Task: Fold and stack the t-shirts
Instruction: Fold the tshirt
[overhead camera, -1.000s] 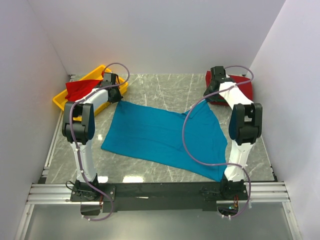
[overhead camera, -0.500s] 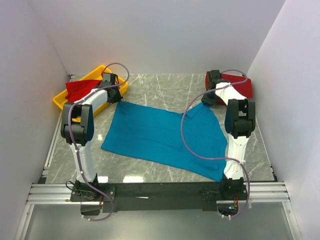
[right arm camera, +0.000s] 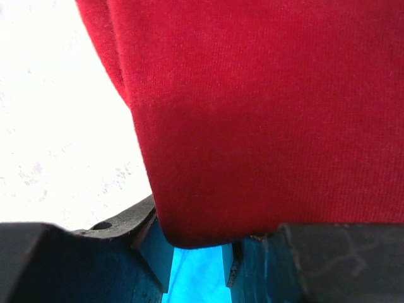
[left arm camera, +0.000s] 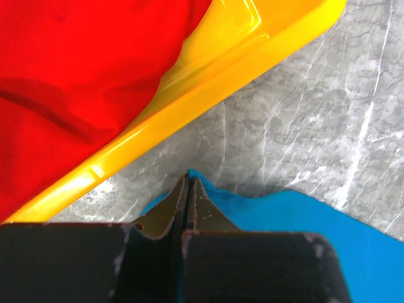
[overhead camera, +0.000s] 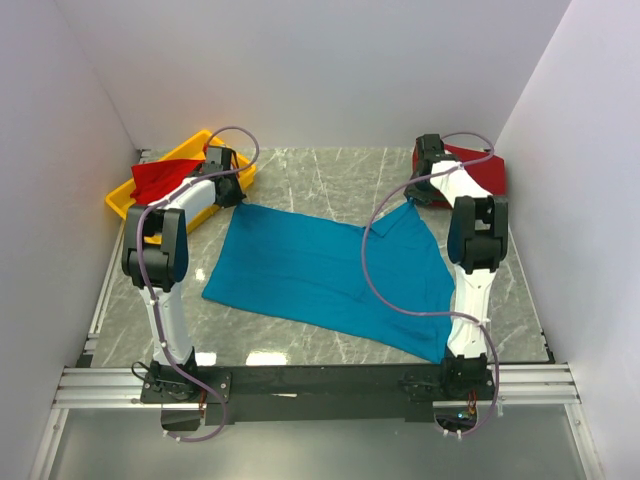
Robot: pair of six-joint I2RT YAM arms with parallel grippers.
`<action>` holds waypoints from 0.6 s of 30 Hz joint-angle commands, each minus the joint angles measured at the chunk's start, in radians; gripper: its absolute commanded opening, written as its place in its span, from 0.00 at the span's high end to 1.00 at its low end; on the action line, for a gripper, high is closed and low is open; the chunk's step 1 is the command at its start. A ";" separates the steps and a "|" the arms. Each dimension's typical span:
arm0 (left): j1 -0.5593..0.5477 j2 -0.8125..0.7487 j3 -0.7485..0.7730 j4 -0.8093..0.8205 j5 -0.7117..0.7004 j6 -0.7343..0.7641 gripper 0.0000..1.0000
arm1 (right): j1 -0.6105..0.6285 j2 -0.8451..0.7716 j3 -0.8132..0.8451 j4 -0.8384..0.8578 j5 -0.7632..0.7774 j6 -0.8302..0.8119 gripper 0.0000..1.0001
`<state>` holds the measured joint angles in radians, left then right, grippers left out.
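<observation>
1. Since the earlier frame, the right gripper (overhead camera: 414, 193) has parted its fingers and its arm has folded more tightly. The elbow now sits closer to the far right corner of the teal-blue t-shirt (overhead camera: 320, 270).
2. The left gripper (overhead camera: 236, 197) has not shifted. It stays at the shirt's far left corner, just beside the yellow tray (overhead camera: 122, 203).
3. Left end effector: in the wrist view the two fingers of the left gripper (left arm camera: 189, 183) are pressed together. The teal corner is pinched at their tips (cloth shows on both sides of them).
4. Right end effector: in the wrist view the right gripper (right arm camera: 194, 252) is released. A gap stands between its fingers, and bright teal cloth shows through that gap.
5. The teal-blue t-shirt lies spread on the marble-patterned table (overhead camera: 330, 175) between the two arms. It is mostly flat, with a small fold near its far right corner.
6. The left red t-shirt (overhead camera: 160, 178) rests loosely in the yellow tray at the far left and drapes over its rim (the left wrist view shows it, (left arm camera: 82, 63), against the tray wall (left arm camera: 240, 57)).
7. The right red t-shirt (overhead camera: 487, 172) lies at the far right of the table, just behind the right gripper. It fills most of the right wrist view (right arm camera: 265, 113), hanging just above the fingers.
</observation>
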<state>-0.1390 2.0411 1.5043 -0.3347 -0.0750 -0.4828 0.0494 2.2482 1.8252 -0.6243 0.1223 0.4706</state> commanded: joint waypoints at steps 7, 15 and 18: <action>-0.004 -0.010 0.028 -0.012 0.024 0.009 1.00 | -0.014 0.080 0.154 -0.040 0.014 -0.027 0.62; -0.004 -0.007 0.028 -0.012 0.029 0.004 1.00 | -0.014 0.047 0.089 -0.017 0.022 -0.021 0.78; -0.004 -0.012 0.024 -0.009 0.029 0.004 1.00 | -0.014 0.028 0.059 0.001 0.016 -0.024 0.87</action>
<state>-0.1390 2.0415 1.5043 -0.3489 -0.0639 -0.4831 0.0444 2.3215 1.9095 -0.6468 0.1234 0.4522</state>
